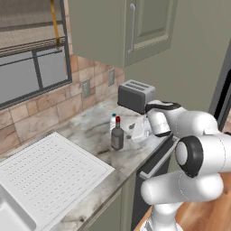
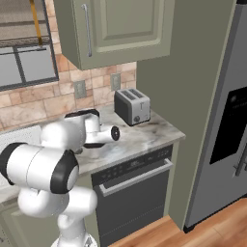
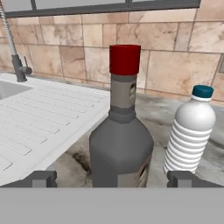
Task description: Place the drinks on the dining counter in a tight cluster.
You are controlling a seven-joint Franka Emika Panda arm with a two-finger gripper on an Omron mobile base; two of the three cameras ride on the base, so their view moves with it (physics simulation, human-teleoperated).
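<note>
Lined up with dark bottle (image 3: 121,144), fingers (image 3: 41,178) wide apart, empty

Home kitchen: toaster (image 2: 131,106), sink drainboard (image 1: 49,173), dishwasher (image 2: 132,193), cabinets (image 1: 118,28).

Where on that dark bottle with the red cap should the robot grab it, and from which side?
Probably around the wide lower body of the dark bottle, coming in level from the front as the hand view looks now. It stands upright with its body centred ahead of the open jaws, while the neck is narrow. The small white bottle stands close on one side, so a straight approach seems safest.
</note>
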